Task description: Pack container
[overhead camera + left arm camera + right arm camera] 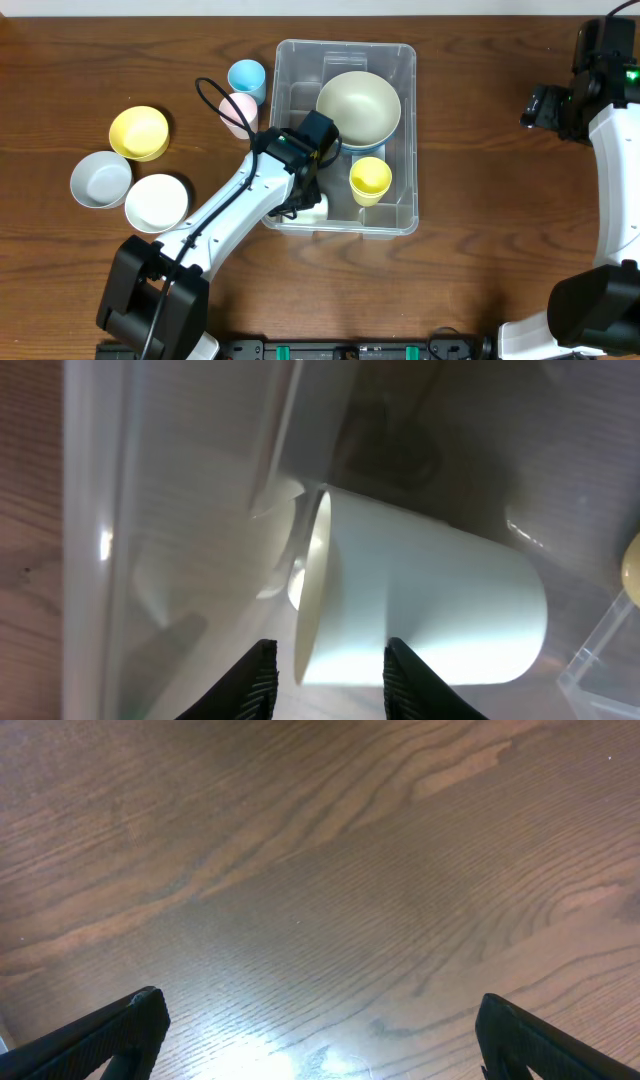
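So, roughly a third done. The clear container (296, 70) sits mid-table and holds a big pale-green bowl (358, 108) on top of a blue one at the far end, a yellow cup (370, 180), and a white cup (420, 610) on its side in the near-left corner. The left gripper (330, 678) is down inside the bin, jaws spread, straddling that cup's mouth end; no pinch visible. The right gripper (320, 1020) hangs over bare table (320, 840) well to the right, jaws wide apart, empty. Still outside, left of the bin: yellow bowl (139, 133), white bowl (157, 202), grey bowl (100, 179), pink cup (238, 112), blue cup (246, 78).
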Controlling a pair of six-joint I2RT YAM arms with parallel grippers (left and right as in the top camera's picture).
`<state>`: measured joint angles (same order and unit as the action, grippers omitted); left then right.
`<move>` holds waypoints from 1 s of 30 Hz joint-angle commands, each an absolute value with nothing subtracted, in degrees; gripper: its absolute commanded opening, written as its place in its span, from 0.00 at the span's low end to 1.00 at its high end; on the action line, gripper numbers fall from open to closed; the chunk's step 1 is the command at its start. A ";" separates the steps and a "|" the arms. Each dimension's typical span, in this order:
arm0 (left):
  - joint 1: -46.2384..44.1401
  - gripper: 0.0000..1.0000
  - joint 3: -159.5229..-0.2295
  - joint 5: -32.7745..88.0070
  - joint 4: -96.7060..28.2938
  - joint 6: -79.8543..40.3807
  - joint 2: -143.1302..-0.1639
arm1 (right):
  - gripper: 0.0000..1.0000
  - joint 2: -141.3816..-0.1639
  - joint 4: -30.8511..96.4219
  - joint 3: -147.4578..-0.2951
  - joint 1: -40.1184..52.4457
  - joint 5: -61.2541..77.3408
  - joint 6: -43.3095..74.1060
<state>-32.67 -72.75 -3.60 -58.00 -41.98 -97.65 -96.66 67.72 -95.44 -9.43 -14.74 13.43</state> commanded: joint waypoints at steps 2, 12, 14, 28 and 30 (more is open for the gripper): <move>-32.32 0.36 -71.85 -1.69 -56.84 -40.73 -97.43 | 0.99 -95.72 67.70 -96.20 -9.74 -14.74 14.33; -32.29 0.36 -69.47 -1.45 -53.63 -39.57 -97.43 | 0.99 -95.72 67.70 -96.20 -9.74 -14.74 14.33; -32.32 0.36 -69.17 -1.48 -53.04 -39.44 -97.43 | 0.99 -95.74 67.70 -96.20 -9.74 -14.74 14.33; -32.32 0.36 -69.17 -2.42 -45.50 -32.69 -97.43 | 0.99 -95.74 67.70 -96.20 -9.74 -14.74 14.33; -32.32 0.36 -69.17 -2.85 -44.21 -31.64 -97.41 | 0.99 -95.74 67.70 -96.20 -9.74 -14.74 14.33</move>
<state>-32.67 -69.56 -1.72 -44.86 -34.44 -97.65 -96.66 67.70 -95.44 -9.43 -14.74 13.43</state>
